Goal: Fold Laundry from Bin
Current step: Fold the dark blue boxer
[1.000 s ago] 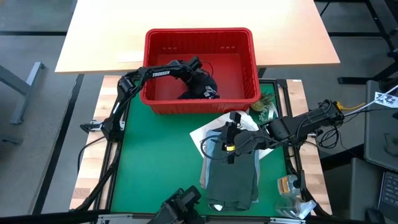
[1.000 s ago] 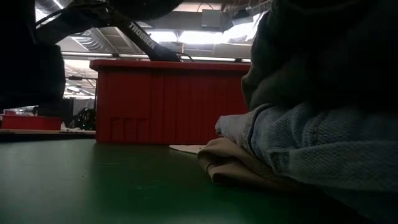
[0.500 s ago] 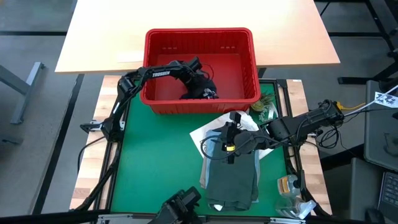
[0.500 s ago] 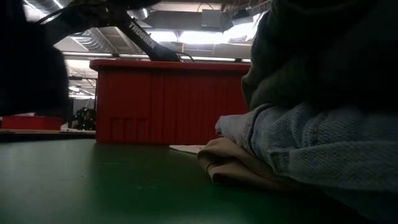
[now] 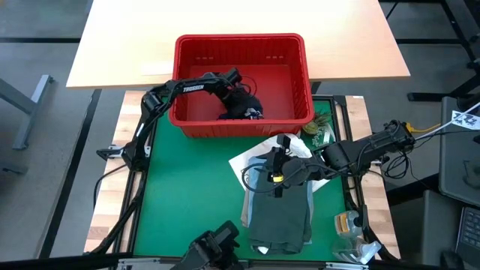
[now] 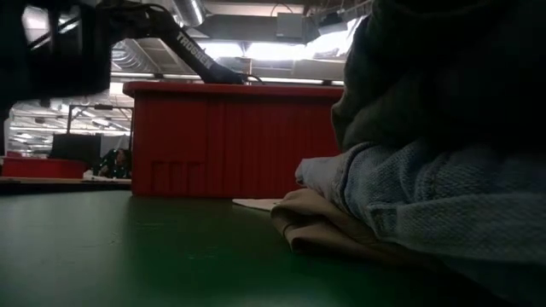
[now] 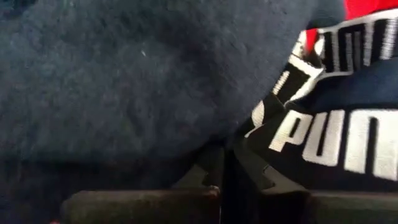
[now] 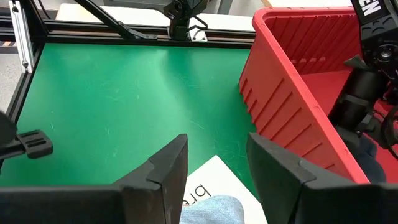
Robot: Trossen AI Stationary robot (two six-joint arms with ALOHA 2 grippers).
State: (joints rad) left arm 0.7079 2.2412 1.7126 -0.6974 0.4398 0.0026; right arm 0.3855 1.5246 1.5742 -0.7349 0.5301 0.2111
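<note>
The red bin (image 5: 241, 39) stands at the far edge of the green mat. Inside it lies a heap of navy shorts (image 5: 244, 109) with a white-lettered waistband (image 7: 336, 140). My left gripper (image 7: 225, 177) reaches down into the bin and is shut in the shorts' dark cloth. My right gripper (image 8: 217, 165) hangs open above a stack of folded laundry on the mat's right half: a dark olive garment (image 5: 280, 217) on top, light blue cloth (image 8: 211, 208) below it, and a beige piece (image 6: 324, 226) at the bottom. My left gripper has its shut fingertips (image 7: 208, 177) dug into the navy shorts' cloth (image 7: 186, 143) beside the lettered waistband, slanting down from above. Cloth bunches around the tips, and how many layers lie between them is hidden. The shorts rest on the bin's floor.
A white printed tote bag (image 5: 246, 159) lies under the folded stack. Small items sit at the mat's right edge (image 5: 324, 127) and near right corner (image 5: 346, 225). A bare stretch of green mat (image 5: 187, 195) lies on the left. A light wooden table (image 5: 240, 19) stands behind the bin.
My left gripper has stayed in place in the bin. Its wrist has turned a little and its fingers have shut in the navy shorts. The shorts' heap has kept its place on the bin's floor.
</note>
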